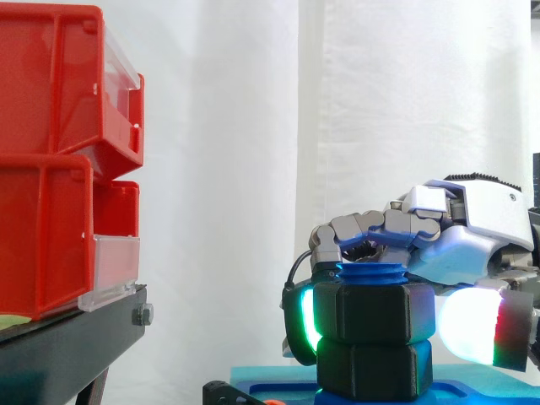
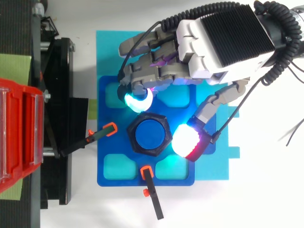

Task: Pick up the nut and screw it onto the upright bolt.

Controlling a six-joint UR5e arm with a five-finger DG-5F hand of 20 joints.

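A black hex nut [image 1: 374, 310] sits on the upright blue bolt [image 2: 151, 134], whose threaded top [image 1: 372, 275] pokes out just above it. Below the nut is a second black hex piece [image 1: 374, 367] at the bolt's foot. My hand [image 2: 223, 42] reaches in from the right, above and behind the bolt, with its fingers curled down. A green-cyan fingertip [image 1: 305, 325] rests against the nut's left side. The white-red thumb pad [image 2: 190, 141] presses its right side, so the nut is pinched between them.
The bolt stands in a dark blue fixture plate [image 2: 111, 142] on a light blue mat [image 2: 107, 52]. Two black clamps with orange ends [image 2: 102, 133] [image 2: 152, 190] lie on the plate's left and front. Red bins [image 1: 51, 169] on a black stand [image 1: 67, 337] are at the left.
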